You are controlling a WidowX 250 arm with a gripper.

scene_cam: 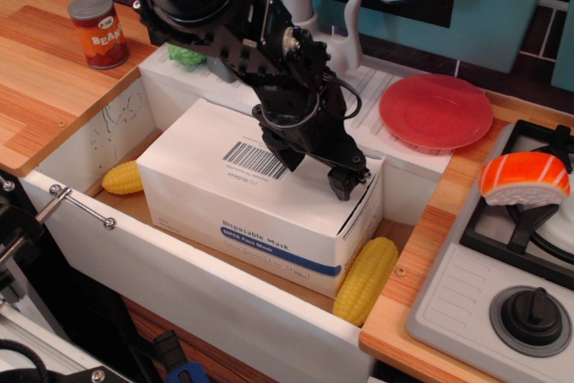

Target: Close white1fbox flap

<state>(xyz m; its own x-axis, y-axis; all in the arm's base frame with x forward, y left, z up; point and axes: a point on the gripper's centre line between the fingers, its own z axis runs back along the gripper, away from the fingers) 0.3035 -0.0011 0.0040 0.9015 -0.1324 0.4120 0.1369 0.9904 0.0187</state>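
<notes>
The white1fbox [260,221], a large white carton with a blue stripe and blue lettering, lies in the sink basin [206,289]. Its flap [206,172], printed with a black barcode [254,160], lies almost flat on top of the carton. My black gripper [316,174] reaches down from the upper left and rests on the flap's right part, near the carton's right end. Its fingers [344,186] are spread apart with nothing between them. The arm hides the flap's far edge.
A yellow toy corn [366,280] lies right of the carton, another [123,178] to its left. A grey faucet [309,6] and a green toy [186,56] stand behind. A red plate [435,110], a bean can [99,30], a sushi toy [525,177] and a stove knob [531,316] surround the sink.
</notes>
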